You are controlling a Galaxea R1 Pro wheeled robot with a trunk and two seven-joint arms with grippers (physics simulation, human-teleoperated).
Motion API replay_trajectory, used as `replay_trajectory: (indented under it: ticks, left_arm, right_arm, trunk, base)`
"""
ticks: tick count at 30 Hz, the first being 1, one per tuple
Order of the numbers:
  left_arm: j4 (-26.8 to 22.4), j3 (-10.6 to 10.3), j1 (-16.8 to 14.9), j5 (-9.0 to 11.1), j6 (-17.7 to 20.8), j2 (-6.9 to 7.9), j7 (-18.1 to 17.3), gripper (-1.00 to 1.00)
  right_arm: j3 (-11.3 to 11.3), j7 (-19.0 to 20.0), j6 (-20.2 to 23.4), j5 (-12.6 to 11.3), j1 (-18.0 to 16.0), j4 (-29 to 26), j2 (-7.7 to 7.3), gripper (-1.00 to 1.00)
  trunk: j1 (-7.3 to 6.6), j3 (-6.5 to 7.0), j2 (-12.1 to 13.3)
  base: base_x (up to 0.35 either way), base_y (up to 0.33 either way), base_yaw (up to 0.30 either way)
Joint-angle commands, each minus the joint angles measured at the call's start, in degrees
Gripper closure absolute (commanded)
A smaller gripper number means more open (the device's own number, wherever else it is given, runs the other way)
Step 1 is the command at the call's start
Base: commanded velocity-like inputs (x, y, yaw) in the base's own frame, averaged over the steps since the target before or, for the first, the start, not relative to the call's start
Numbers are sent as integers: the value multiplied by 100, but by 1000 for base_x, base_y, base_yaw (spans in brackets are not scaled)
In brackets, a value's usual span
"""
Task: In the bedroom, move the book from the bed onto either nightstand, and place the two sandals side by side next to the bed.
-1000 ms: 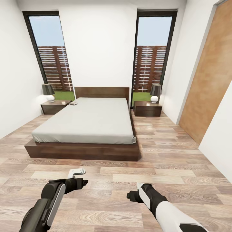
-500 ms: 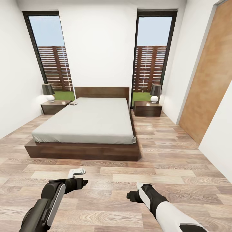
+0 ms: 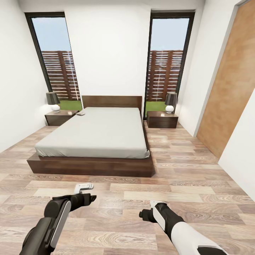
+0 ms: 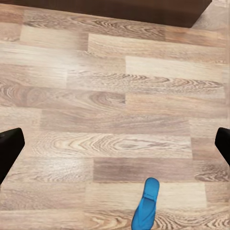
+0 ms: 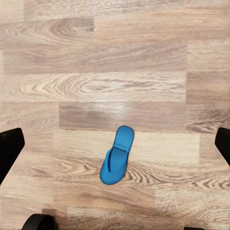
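Slightly lifted since before, the left hand (image 3: 92,197) hangs spread over the wood-plank floor (image 3: 184,177) below the bed (image 3: 95,134); right hand (image 3: 142,214) spread above a blue sandal (image 5: 116,155).

Blue sandal (image 5: 116,162) flat on floor, book (image 3: 81,114) on bed (image 3: 95,132)

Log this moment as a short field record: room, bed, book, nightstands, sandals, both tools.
room: bedroom, wood-plank floor, two tall windows
bed: bed centred against the far wall, mattress bare except for one small item
book: small flat item at the mattress's head-end corner, too small to identify
nightstands: one on each side, each bearing a lamp
sandals: blue sandal lying on the floor under the right tool; one at the edge of the left wrist view, possibly the same one
left tool: left tool open, empty
right tool: right tool open, empty
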Motion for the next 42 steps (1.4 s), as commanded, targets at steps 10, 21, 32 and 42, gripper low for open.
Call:
replay_trajectory:
  ticks: [10,21,32,42]
  left_arm:
    - [-493,13,-19,17,427,1,-13,-100]
    - [-688,26,-69,17,533,38,-13,-100]
    - [-744,28,-116,21,533,53,-13,-100]
    - [-785,34,-190,25,533,55,-13,-100]
  right_arm:
    - [-38,-20,-72,-30,9,-6,7,-100]
    - [-37,-21,-89,-31,12,47,10,-100]
    - [-48,-29,-139,-34,14,167,-11,-100]
    - [-58,-49,-262,-30,13,297,-30,-100]
  trunk:
    - [0,-6,-3]
    - [132,-114,-244]
    - [373,-311,-685]
    - [593,-491,-1086]
  base:
    - [0,0,0]
    - [0,0,0]
    - [0,0,0]
    - [0,0,0]
